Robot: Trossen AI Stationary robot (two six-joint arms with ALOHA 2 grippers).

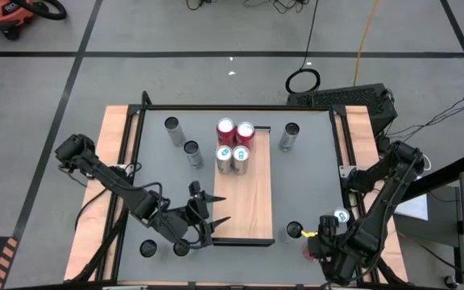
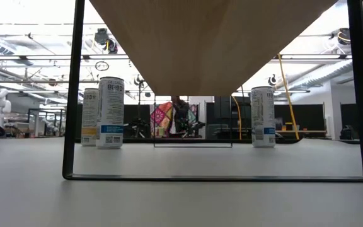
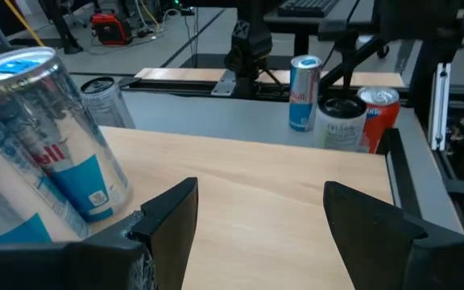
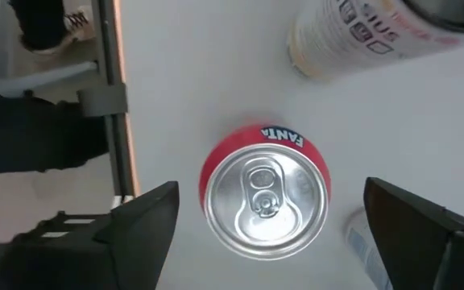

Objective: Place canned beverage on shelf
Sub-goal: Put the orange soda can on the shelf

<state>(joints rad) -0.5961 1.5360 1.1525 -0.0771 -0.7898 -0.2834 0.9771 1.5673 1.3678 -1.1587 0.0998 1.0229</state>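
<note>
The right gripper hangs straight above a red Fanta can at the near right corner of the table. Its 2 fingers stand wide apart, 1 on each side of the can, and they do not touch it, so the claw is released and holds nothing. Just beside this can stand a blue and silver can and a dark-topped can.

The left gripper is over the near left corner of the shelf, pointing across the board. Its fingers are spread too, with only bare wood between them; it grasps nothing.

The shelf lies along the middle of the table. At its far end 4 cans stand close together, 2 red behind and 2 silver in front. The rest of the board is bare.

On the grey table there are 2 slim cans left of the shelf, 1 slim can on its right, and 2 dark-topped cans at the near left edge.

From the table height, the shelf shows as a wooden underside on a thin black frame. Behind the table the room is large, with ceiling lights, black cables on the floor and a red vacuum cleaner in the far left corner.
</note>
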